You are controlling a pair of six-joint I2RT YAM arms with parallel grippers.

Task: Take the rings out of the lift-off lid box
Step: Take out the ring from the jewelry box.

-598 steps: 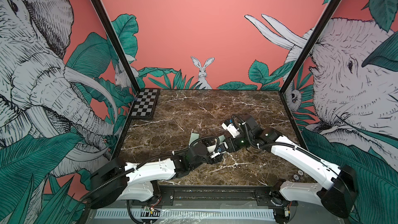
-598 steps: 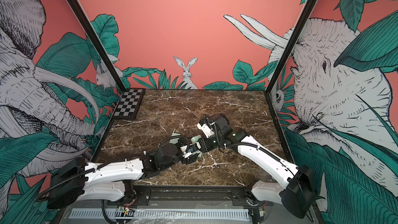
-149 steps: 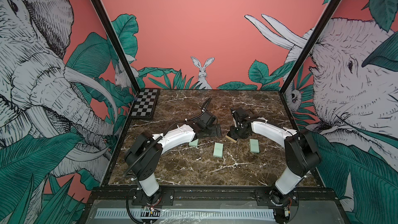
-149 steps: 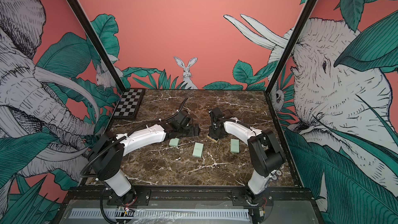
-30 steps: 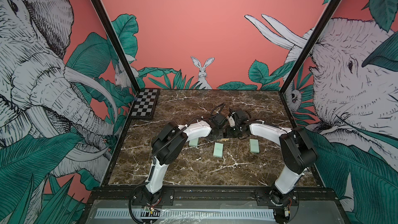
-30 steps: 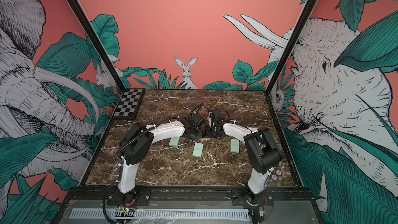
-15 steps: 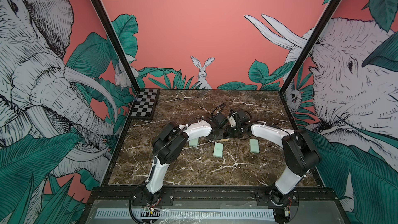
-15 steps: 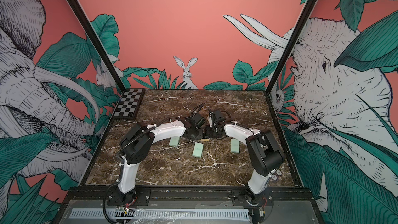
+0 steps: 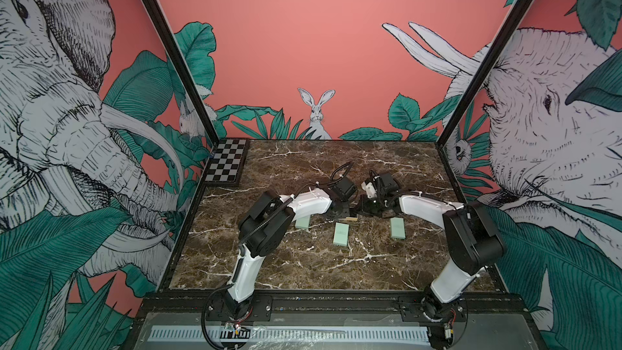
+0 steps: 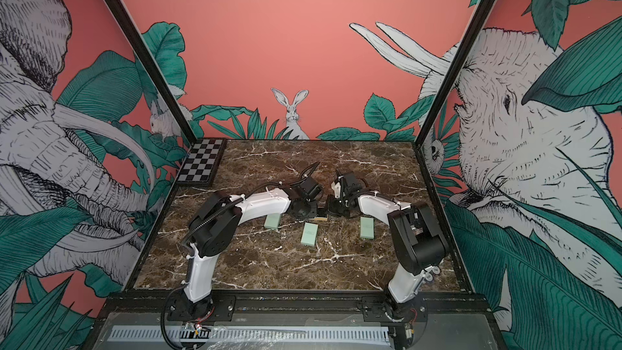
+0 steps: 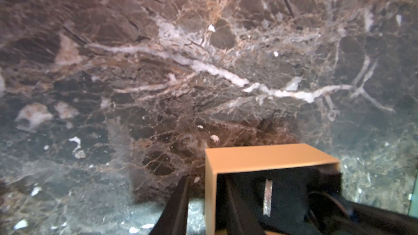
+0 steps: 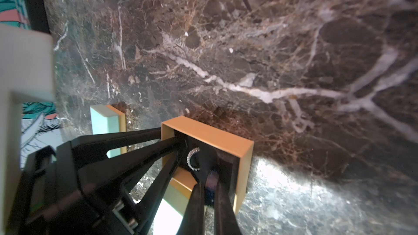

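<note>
Table: brown marble-patterned tabletop [image 9: 303, 265], bare along the near edge by the arm bases.
Green pieces: three flat mint-green rectangular box parts [image 9: 341, 234] lie apart in a row on the marble. None is held.
Box: small open cardboard box with tan walls and black lining [image 12: 208, 135], lid off, just beyond the middle green piece.
Ring: one thin, sparkling, stone-set metal band [image 12: 191, 158] shows, standing on edge in the black lining inside the box. A second, smooth dark band with a blue glint shows at the right gripper's fingertips.
Left gripper [image 11: 207, 181]: jaws set narrow astride one tan wall, one finger outside and one inside, standing loosely around that wall and steadying the box.
Right gripper [image 12: 207, 176]: reaches down into the box with jaws closed together, tips right beside the ring. Whether the dark band is caught between them I cannot tell.
Handling: the ring is likely very light, stiff and smooth, so apt to slip or flick away. The lining looks soft and probably grips it by friction.
Hold: best taken across the exposed upper arc, pads on its two flat faces, then drawn straight up out of the lining.
Backdrop: black-and-white chequered board [image 9: 226, 161] lies flat in the far left corner, well apart from everything else.
</note>
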